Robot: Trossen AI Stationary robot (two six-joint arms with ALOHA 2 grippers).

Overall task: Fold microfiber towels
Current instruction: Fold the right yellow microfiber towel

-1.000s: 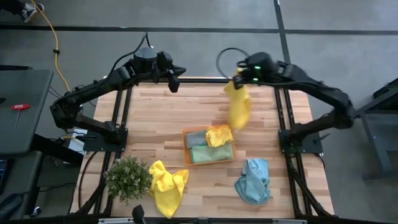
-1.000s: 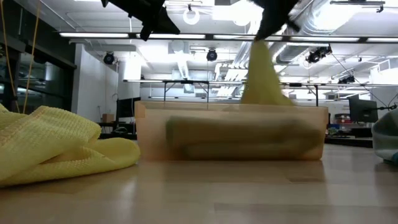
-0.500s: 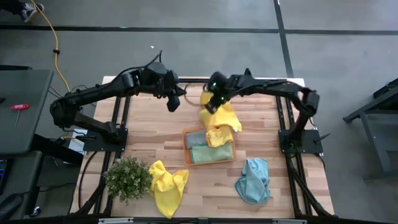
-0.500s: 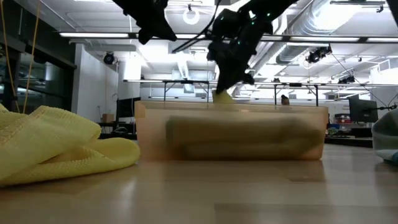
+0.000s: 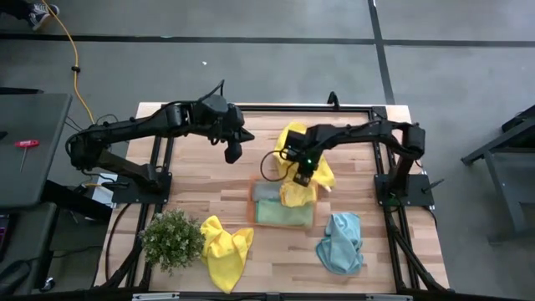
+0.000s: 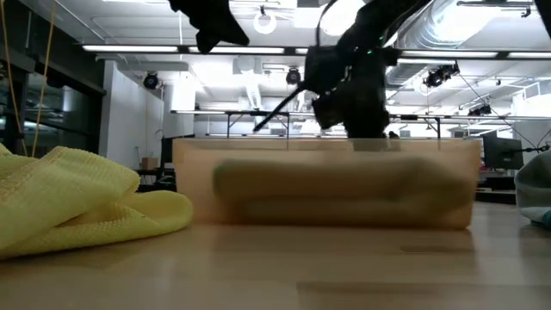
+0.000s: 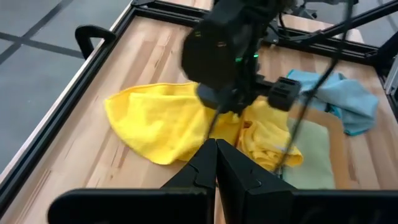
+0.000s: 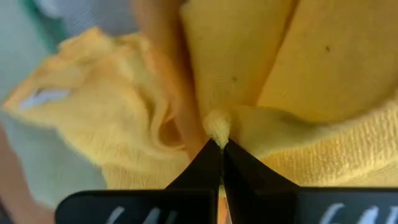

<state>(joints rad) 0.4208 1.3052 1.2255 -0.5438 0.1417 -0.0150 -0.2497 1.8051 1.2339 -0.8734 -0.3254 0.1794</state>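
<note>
Near the surface's middle, just behind the orange tray (image 5: 311, 219), the yellow towel (image 5: 294, 146) has been lowered from mid-air by the right gripper (image 5: 303, 177) — jaws clenched on a pinch of it. The left gripper (image 5: 233, 153), closed and empty, has been brought closer — spreading is judged next.

Both arms are matte black, built of slim tubular links joined by rounded, bulkier joints. The left arm (image 5: 150, 127) and right arm (image 5: 368, 132) each rise from a black base block. A thin black cable loops beside the right wrist, where a small green light glows. The fingers (image 7: 214, 171) are flat, dark, tapered blades.
</note>
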